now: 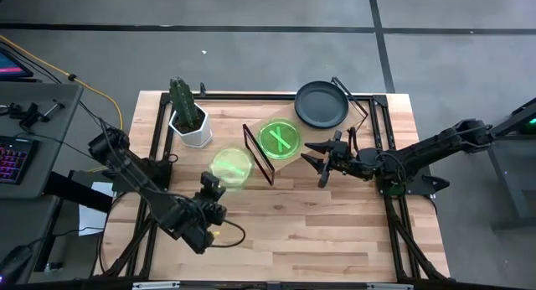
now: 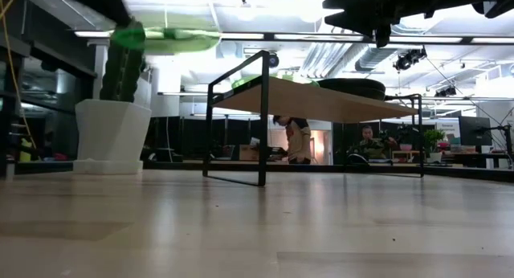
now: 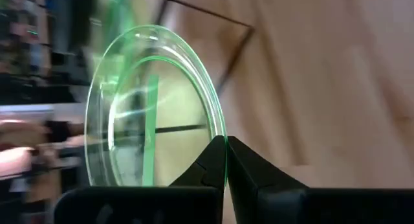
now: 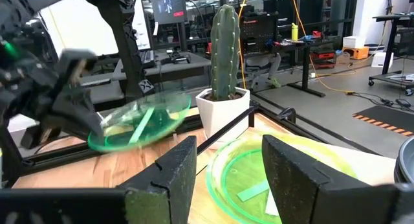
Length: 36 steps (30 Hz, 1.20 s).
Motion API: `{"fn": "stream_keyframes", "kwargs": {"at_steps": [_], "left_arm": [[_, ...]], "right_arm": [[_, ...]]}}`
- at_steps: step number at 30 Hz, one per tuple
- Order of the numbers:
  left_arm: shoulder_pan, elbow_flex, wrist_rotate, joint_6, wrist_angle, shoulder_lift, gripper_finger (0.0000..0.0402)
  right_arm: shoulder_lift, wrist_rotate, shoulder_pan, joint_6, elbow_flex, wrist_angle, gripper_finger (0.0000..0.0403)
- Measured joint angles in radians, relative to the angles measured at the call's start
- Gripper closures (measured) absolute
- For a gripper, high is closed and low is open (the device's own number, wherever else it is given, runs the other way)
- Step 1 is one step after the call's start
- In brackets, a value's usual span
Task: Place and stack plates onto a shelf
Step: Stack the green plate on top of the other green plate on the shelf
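Left gripper (image 1: 211,192) pinches a green plate (image 1: 231,167) by its rim, mid-frame beside the shelf (image 1: 289,160); level it before lowering onto the other plate (image 1: 279,141), while the right gripper (image 1: 321,162) waits open.

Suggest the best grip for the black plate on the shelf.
Take the black plate by its raised rim, on the edge facing the open right gripper. It lies flat on the shelf, so only the rim gives the fingers an edge; likely come in low from that side.
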Motion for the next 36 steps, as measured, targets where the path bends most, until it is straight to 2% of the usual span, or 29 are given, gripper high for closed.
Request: {"fn": "stream_keyframes", "kwargs": {"at_steps": [5,10,20,23,26,31,36], "left_arm": [[0.039,0.075,-0.089,0.100,-0.051,-0.001,0.0401],[0.085,0.109,-0.132,0.182,-0.045,-0.013,0.0401],[0.188,0.110,-0.144,0.241,-0.029,-0.080,0.0401],[0.227,0.093,-0.142,0.327,0.075,-0.135,0.0401],[0.276,0.053,-0.068,0.499,0.274,-0.207,0.0401],[0.397,-0.057,0.161,0.818,0.670,-0.307,0.0401],[0.545,-0.116,0.340,1.052,0.862,-0.301,0.0401]], "right_arm": [[0.000,0.000,0.000,0.000,0.000,0.000,0.0240],[0.000,0.000,0.000,0.016,0.000,-0.005,0.0240],[0.000,0.000,0.000,0.010,0.000,-0.005,0.0240],[0.000,0.000,0.000,0.008,0.000,-0.004,0.0240],[0.000,0.000,0.000,0.008,0.000,-0.004,0.0240],[0.000,0.000,0.000,0.008,0.000,-0.002,0.0240],[0.000,0.000,0.000,0.008,0.000,0.003,0.0240]]}}
